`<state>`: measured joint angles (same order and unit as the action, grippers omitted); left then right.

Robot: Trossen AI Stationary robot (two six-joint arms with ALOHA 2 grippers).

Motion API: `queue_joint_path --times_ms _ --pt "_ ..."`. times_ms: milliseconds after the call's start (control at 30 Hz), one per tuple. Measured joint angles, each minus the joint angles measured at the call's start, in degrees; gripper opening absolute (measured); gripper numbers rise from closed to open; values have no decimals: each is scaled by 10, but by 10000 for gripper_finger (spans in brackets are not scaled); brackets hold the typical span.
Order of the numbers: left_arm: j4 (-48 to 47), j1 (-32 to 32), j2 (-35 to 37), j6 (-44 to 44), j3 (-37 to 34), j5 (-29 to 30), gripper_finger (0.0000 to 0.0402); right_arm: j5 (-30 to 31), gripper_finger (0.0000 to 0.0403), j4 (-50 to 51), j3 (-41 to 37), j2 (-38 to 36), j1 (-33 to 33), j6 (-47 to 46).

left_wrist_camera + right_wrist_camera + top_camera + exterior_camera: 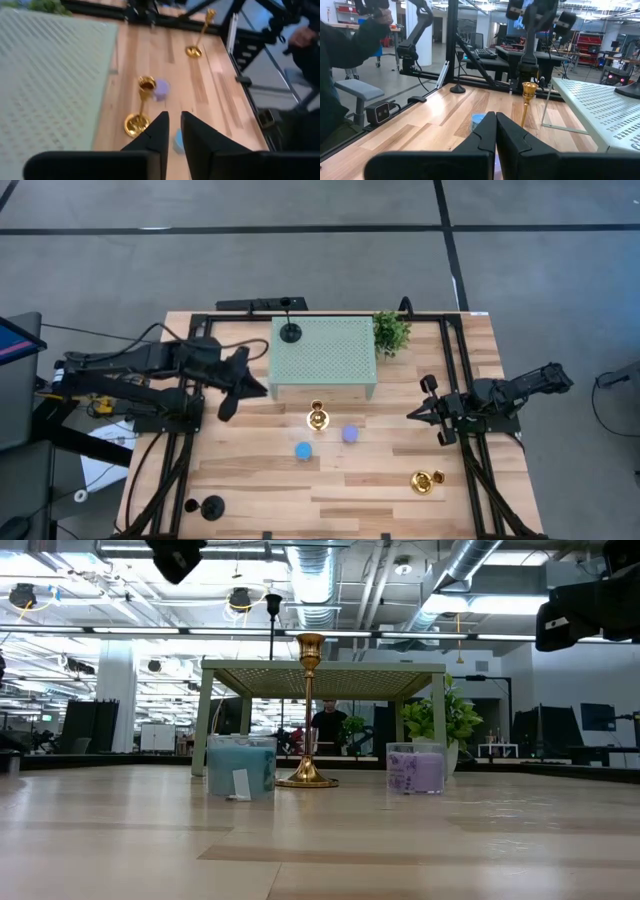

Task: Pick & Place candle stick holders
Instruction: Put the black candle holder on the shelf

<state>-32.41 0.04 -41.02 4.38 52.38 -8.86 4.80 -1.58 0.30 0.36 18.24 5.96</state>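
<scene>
A black candle stick holder (290, 330) stands by its round base on the far left corner of the green perforated stand (323, 358). One gold holder (318, 418) stands upright on the table just in front of the stand, and it also shows in the left wrist view (140, 107). A second gold holder (427, 480) is at the near right, and another black holder (212, 506) at the near left. My left gripper (258, 388) hovers left of the stand, its fingers (175, 130) a narrow gap apart and holding nothing. My right gripper (415, 415) waits at the right, shut and empty.
A blue candle jar (303, 450) and a purple one (350, 434) sit close to the middle gold holder. A small green plant (391, 330) stands at the stand's far right corner. Black frame rails (462, 380) run along both sides of the table.
</scene>
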Motion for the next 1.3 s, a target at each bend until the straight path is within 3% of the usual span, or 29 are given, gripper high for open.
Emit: queue_joint_path --times_ms 333,1300 --pt "33 -64 -3 -33 -63 5 6 0 0 -6 0 0 0 0" --pt "45 -72 -12 -15 -63 4 17 2 0 -6 0 0 0 0"
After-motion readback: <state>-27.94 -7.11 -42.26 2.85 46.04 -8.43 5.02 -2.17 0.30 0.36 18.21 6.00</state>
